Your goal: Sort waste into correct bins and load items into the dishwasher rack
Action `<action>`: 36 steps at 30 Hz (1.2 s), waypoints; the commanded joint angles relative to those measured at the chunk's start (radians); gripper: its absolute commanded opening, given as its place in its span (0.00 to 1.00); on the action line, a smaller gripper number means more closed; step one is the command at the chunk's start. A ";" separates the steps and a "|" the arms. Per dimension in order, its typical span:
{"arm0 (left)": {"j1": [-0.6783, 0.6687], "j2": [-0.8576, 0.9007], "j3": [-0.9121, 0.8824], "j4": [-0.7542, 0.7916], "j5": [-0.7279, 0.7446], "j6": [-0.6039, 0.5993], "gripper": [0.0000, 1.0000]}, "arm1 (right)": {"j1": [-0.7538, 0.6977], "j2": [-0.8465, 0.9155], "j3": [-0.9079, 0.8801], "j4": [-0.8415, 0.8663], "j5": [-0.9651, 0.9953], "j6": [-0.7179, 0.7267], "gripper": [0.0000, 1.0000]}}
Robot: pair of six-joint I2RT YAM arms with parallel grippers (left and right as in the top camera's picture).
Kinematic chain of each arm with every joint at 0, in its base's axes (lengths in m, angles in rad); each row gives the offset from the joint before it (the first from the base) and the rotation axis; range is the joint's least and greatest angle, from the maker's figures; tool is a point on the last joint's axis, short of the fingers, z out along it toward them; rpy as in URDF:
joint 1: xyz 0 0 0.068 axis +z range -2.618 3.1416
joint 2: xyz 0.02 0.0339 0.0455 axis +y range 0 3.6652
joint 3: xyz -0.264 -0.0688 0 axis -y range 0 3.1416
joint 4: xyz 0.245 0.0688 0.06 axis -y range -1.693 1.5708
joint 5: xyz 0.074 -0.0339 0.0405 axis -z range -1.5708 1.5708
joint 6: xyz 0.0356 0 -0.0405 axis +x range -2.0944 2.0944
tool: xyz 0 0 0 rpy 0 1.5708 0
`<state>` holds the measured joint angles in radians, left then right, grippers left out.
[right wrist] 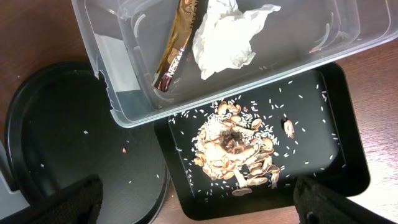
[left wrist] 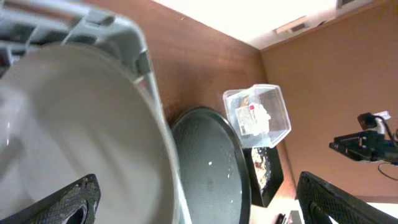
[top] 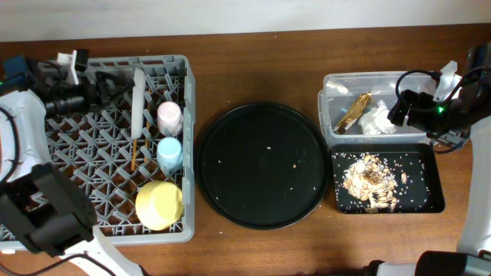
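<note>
One plate [left wrist: 74,124], just beside left pincer [left wrist: 198,182]

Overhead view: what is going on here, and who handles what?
Sorting looks nearly done. The grey plastic dishwasher rack holds a pale round plate, wooden chopsticks, pink cup, light-blue cup and yellow bowl. A gold-brown foil wrapper and crumpled white tissue lie in the clear plastic tub; tan food scraps in the black rectangular tray. The left pincer by the plate and the right pincer by the tub are open, empty.

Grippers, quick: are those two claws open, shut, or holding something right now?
Left gripper: open, holding nothing.
Right gripper: open, holding nothing.
</note>
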<state>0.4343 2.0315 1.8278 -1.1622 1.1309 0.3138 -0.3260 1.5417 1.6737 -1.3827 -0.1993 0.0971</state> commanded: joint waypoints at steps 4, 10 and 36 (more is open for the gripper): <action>0.007 -0.275 0.047 -0.016 -0.817 -0.518 0.99 | -0.002 -0.008 0.012 0.000 0.010 -0.003 0.99; 0.007 -0.291 0.046 -0.028 -0.892 -0.545 0.99 | -0.002 -0.008 0.012 0.000 0.010 -0.003 0.99; 0.007 -0.291 0.046 -0.028 -0.892 -0.545 0.99 | 0.392 -1.414 -1.295 1.290 0.103 -0.157 0.98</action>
<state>0.4389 1.7443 1.8645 -1.1889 0.2420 -0.2287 0.0891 0.2146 0.5114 -0.1619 -0.0345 -0.0902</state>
